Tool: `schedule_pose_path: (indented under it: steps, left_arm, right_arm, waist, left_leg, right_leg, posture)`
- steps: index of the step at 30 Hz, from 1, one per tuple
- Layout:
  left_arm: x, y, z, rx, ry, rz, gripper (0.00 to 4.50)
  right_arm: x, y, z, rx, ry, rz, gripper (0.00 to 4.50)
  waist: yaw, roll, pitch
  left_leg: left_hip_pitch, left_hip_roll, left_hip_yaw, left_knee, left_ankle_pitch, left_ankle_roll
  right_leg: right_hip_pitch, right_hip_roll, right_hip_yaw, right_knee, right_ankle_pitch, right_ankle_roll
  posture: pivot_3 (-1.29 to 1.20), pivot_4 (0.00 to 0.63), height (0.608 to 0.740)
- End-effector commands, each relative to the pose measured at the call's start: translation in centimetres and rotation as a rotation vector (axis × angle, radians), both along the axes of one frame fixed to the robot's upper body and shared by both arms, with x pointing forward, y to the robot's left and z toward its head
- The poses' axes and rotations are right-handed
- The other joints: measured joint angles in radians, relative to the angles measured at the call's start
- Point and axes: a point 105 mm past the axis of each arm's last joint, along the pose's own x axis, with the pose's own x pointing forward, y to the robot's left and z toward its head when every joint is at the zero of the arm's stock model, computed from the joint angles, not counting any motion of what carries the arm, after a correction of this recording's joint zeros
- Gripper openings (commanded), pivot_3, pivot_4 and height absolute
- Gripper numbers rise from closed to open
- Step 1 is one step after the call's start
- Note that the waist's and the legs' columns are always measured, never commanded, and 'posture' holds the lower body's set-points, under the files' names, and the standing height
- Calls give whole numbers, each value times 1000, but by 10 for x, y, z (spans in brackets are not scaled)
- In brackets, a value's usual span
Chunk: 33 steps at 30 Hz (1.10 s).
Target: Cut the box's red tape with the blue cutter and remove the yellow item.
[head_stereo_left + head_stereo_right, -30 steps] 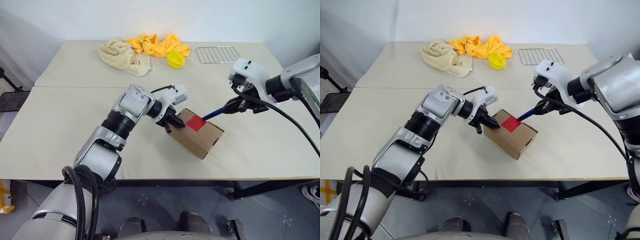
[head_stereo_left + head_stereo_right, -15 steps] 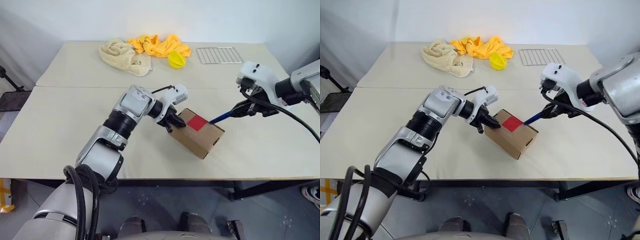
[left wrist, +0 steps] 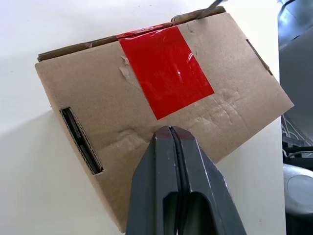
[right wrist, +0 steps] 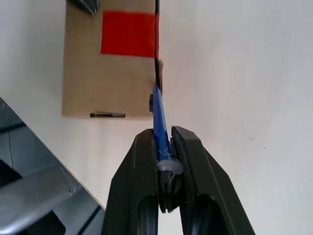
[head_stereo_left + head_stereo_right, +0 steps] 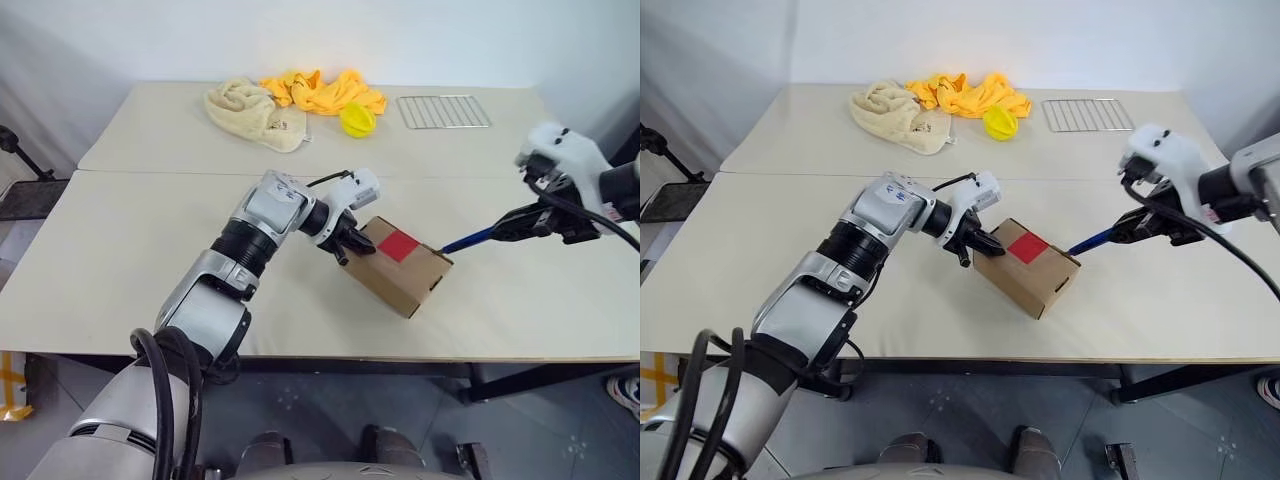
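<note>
Bare robot test room, two plain beige tables (image 5: 150, 240) pushed together, blank white wall (image 5: 400, 40), grey floor (image 5: 300, 400), scattered props like a wire rack (image 5: 443, 110)

The box (image 5: 402, 268) is a small brown cardboard carton lying askew right of centre in the left eye view, flaps closed, a slot cut in its near end; the red tape (image 5: 397, 245) is a bright square on its top face, reaching the far edge and folding over it; the blue cutter (image 5: 468, 241) is a slim stick slanting from right of centre down toward the box's far edge, its tip just beside it.
</note>
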Motion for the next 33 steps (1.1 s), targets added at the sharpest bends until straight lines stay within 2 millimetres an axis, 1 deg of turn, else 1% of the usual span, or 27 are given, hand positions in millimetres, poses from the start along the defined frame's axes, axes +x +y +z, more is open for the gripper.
schedule_pose_path:
  steps: [1,4,6,8,9,10,12,13,15,16,18,20,22,24,27,29,30,33]
  left_arm:
    - [6,17,-39,156,40,77,0]
    - [7,17,-40,160,36,72,0]
    - [8,17,-40,163,34,69,0]
    - [8,16,-40,164,32,61,0]
    - [8,16,-40,164,30,57,0]
    - [8,16,-40,164,29,54,0]
    - [7,15,-39,164,28,47,0]
    - [7,15,-39,164,28,44,0]
    - [7,15,-40,164,28,36,0]
    - [6,15,-40,166,28,33,0]
    - [6,15,-40,167,29,30,0]
    - [6,15,-40,167,29,29,0]
    - [6,15,-39,165,29,29,0]
    - [6,15,-38,164,28,29,0]
    - [6,14,-37,160,25,28,0]
    - [7,15,-37,158,23,29,0]
    - [7,16,-36,158,22,31,0]
    - [7,17,-35,153,20,36,0]
  right_arm:
    - [-12,-11,32,57,-115,-47,154]
    - [-20,-21,46,103,-165,-91,154]
    - [-22,-29,52,133,-202,-137,154]
    - [-20,-39,53,169,-254,-194,154]
    - [-18,-44,50,185,-281,-220,154]
    - [-17,-49,44,201,-300,-249,154]
    - [-16,-58,24,194,-335,-286,154]
    - [-15,-63,5,184,-337,-311,154]
    - [-16,-70,-28,174,-366,-342,154]
    - [-17,-72,-42,183,-380,-359,154]
    - [-17,-74,-62,208,-428,-379,154]
    - [-14,-76,-74,242,-502,-408,154]
    - [-9,-83,-88,310,-552,-487,154]
    - [-4,-87,-98,330,-606,-523,154]
    - [1,-86,-129,380,-560,-566,154]
    - [0,-82,-143,400,-525,-569,154]
    - [-1,-79,-148,406,-506,-559,504]
    - [-8,-73,-152,388,-483,-516,504]
  waist:
    - [1,0,0]
    - [2,0,0]
    - [1,0,0]
    - [2,-1,0]
    - [3,-3,-2]
    - [2,-4,-3]
    - [2,-7,-6]
    - [4,-9,-7]
    - [4,-11,-9]
    - [5,-12,-10]
    - [1,-10,-10]
    - [-5,-5,-13]
    - [-10,-4,-14]
    - [-11,-3,-14]
    - [-10,-3,-14]
    - [-11,-2,-15]
    - [-13,-2,-15]
    - [-14,-1,-16]
  left_leg:
    - [0,0,0,0,0,0]
    - [0,0,0,0,0,0]
    - [0,0,0,0,0,1]
    - [0,0,0,0,0,1]
    - [0,0,0,0,0,1]
    - [0,0,0,0,0,1]
    - [0,0,0,0,0,1]
    - [1,0,0,1,0,1]
    - [1,0,-1,1,0,1]
    - [0,0,-1,0,0,1]
    - [0,0,0,0,0,1]
    - [1,0,2,0,0,1]
    - [3,0,1,-1,0,1]
    - [3,0,1,-1,0,1]
    - [3,0,1,-2,0,1]
    - [3,-1,1,-2,0,1]
    - [3,-1,1,-2,0,1]
    - [4,-1,0,-2,0,2]
  right_leg:
    - [0,0,0,0,0,0]
    - [0,0,0,-1,1,-1]
    - [0,0,0,-1,1,-1]
    - [0,0,1,-1,1,-1]
    - [0,0,1,-1,1,-1]
    - [0,0,0,-1,1,-1]
    - [1,0,0,-1,1,-1]
    - [1,0,0,0,1,-1]
    - [1,0,-1,0,1,0]
    - [1,0,-1,-1,2,0]
    - [1,0,-1,-1,2,0]
    - [1,0,1,-1,2,1]
    - [2,1,1,-1,2,1]
    - [2,1,1,-1,2,1]
    - [3,1,1,-2,2,1]
    - [3,1,1,-3,2,1]
    - [3,1,1,-3,2,1]
    - [3,1,1,-3,2,1]
  posture:
    - [0,150,740]
    - [0,150,740]
    - [0,150,740]
    - [0,150,740]
    - [0,150,740]
    - [0,150,740]
    - [0,150,740]
    - [0,150,740]
    - [0,150,740]
    - [0,150,740]
    - [0,150,740]
    - [0,150,740]
    - [0,150,740]
    - [0,150,740]
    - [0,150,740]
    - [0,150,740]
    - [0,150,740]
    - [0,150,740]
